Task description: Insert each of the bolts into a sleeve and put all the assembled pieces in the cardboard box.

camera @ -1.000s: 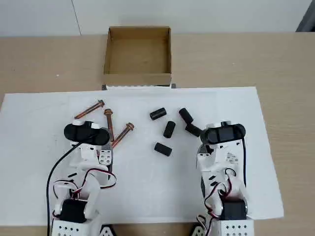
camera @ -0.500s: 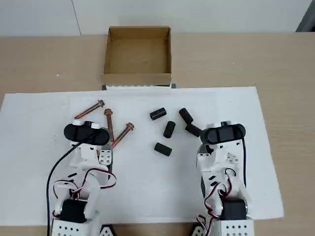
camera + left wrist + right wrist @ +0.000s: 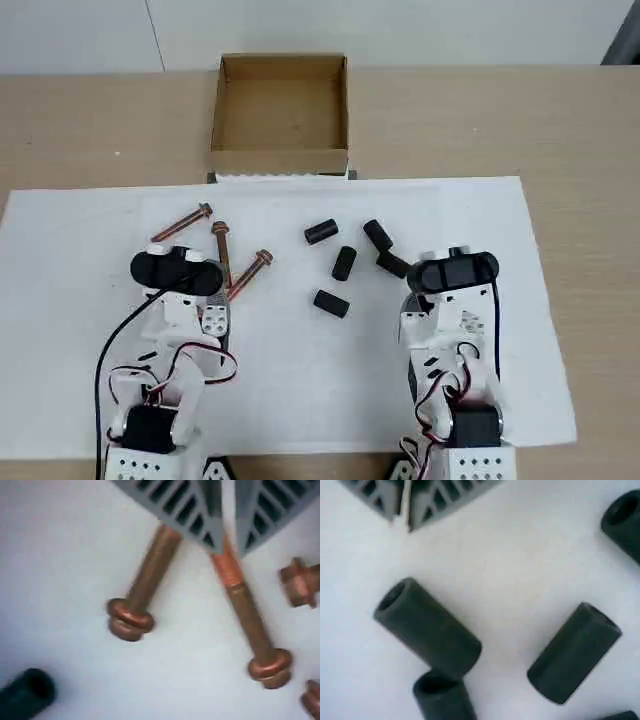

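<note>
At least four copper bolts lie on the white sheet left of centre. Several black sleeves (image 3: pixel 344 262) are scattered at the middle. The cardboard box (image 3: pixel 283 150) stands open at the back. My left gripper (image 3: pixel 227 547) is shut, its tips just above the shaft of a bolt (image 3: pixel 250 625), with another bolt (image 3: pixel 145 587) beside it. My right gripper (image 3: pixel 400 522) is also shut and holds nothing. It hangs over bare sheet close to a sleeve (image 3: pixel 427 627), and another sleeve (image 3: pixel 575 652) lies farther off.
The white sheet (image 3: pixel 80 260) covers the front of the wooden table (image 3: pixel 560 120). The left arm (image 3: pixel 175 272) and right arm (image 3: pixel 452 272) rise from bases at the front edge. A sleeve (image 3: pixel 25 692) lies near the bolts.
</note>
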